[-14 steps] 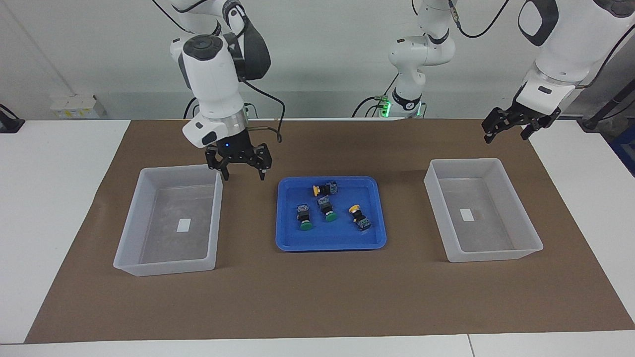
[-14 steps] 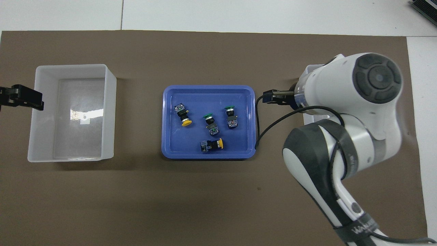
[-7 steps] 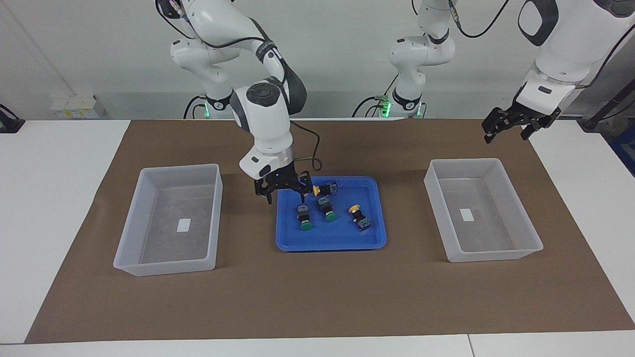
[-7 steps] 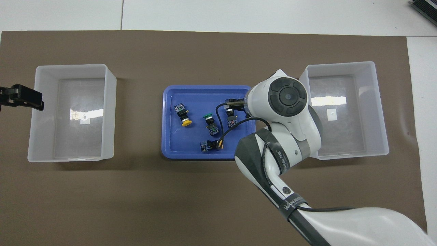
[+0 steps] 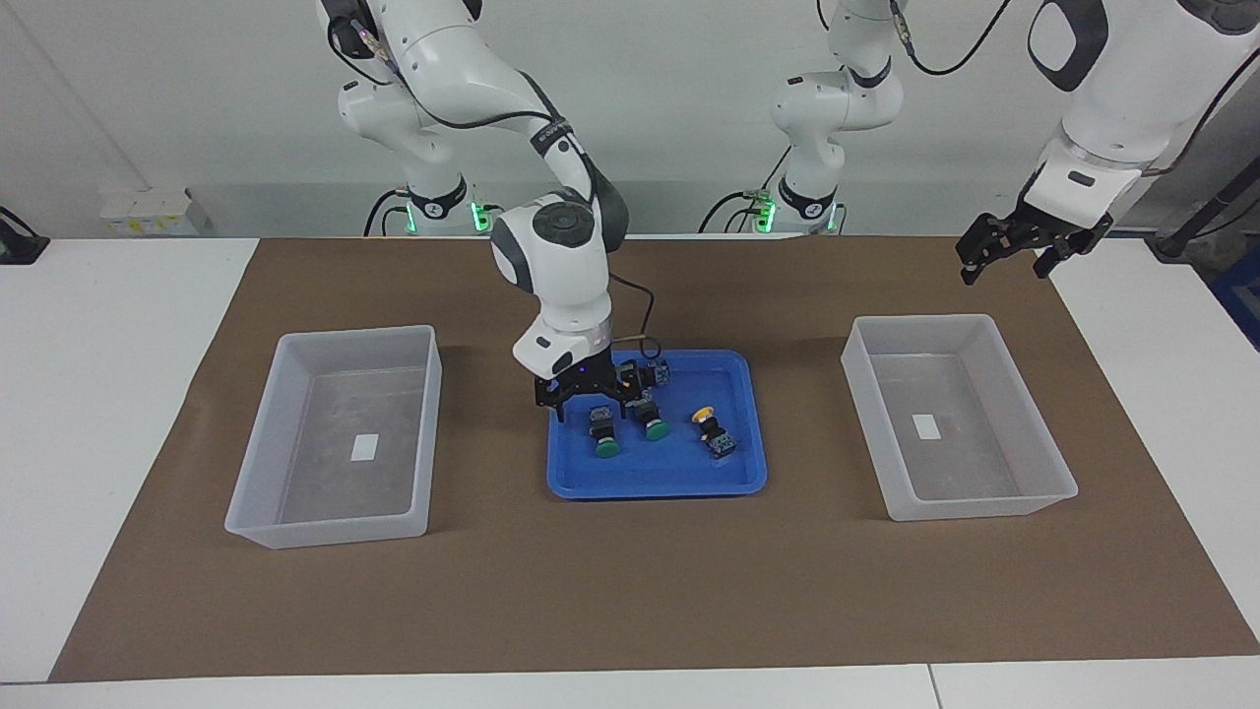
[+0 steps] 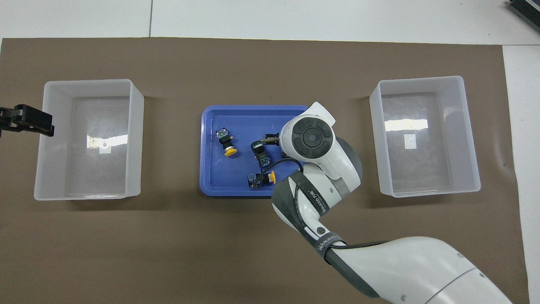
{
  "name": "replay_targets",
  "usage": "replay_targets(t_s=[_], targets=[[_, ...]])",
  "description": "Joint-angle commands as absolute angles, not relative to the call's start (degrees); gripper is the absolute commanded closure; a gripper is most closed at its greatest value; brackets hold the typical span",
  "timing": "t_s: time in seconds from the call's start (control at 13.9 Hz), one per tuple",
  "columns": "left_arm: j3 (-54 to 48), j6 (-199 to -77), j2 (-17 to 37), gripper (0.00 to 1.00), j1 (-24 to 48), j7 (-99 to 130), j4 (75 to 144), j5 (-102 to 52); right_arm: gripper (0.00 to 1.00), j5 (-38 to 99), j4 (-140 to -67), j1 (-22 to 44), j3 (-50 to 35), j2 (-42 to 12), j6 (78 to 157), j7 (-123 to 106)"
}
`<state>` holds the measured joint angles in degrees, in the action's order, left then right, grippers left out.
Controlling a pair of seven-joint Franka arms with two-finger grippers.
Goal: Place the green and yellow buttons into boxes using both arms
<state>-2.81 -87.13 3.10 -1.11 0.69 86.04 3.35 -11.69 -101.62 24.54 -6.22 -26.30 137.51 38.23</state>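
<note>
Right gripper (image 5: 592, 406), jaws spread, hangs low over a green button (image 5: 602, 431) in the blue tray (image 5: 658, 484); left gripper (image 5: 1014, 258), jaws spread, waits.

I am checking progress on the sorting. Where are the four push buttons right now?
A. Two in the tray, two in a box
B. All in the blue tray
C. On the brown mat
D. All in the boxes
B: all four buttons lie in the blue tray; both clear boxes hold none.
</note>
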Motion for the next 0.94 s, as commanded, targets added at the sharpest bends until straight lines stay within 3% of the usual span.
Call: replay_targets(t_s=[0.0, 0.36, 0.43, 0.5, 0.72, 0.79, 0.86], targets=[[-2.8, -88.0, 1.3, 0.0, -1.3, 1.2, 88.2, 3.4, 0.0, -15.3, -104.7, 24.6, -6.2, -27.1, 141.9, 41.4], [-2.9, -88.4, 1.3, 0.0, -0.6, 1.2, 88.2, 3.4, 0.0, -15.4, -106.3, 24.6, -6.2, -26.9, 142.8, 41.5], [-2.9, -87.9, 1.3, 0.0, -0.4, 1.2, 88.2, 3.4, 0.07, -15.4, -106.3, 24.7, -6.2, -26.9, 142.7, 41.5], [-3.1, -88.2, 1.2, 0.0, -0.4, 0.7, 88.1, 3.4, 0.34, -15.4, -106.3, 24.8, -6.2, -26.9, 142.7, 41.5], [-3.4, -87.4, 0.4, 0.0, 2.8, 1.3, 88.8, 3.3, 0.89, -15.4, -106.0, 24.7, -6.2, -26.9, 142.8, 41.5], [-3.6, -87.7, -0.5, 0.0, 3.6, 2.2, 90.9, 3.3, 1.0, -15.4, -105.9, 24.7, -6.3, -26.7, 142.9, 41.5], [-3.7, -89.5, -1.6, 0.0, 3.9, 3.0, 93.3, 2.8, 1.0, -15.4, -105.8, 24.7, -6.2, -26.5, 142.7, 41.5]])
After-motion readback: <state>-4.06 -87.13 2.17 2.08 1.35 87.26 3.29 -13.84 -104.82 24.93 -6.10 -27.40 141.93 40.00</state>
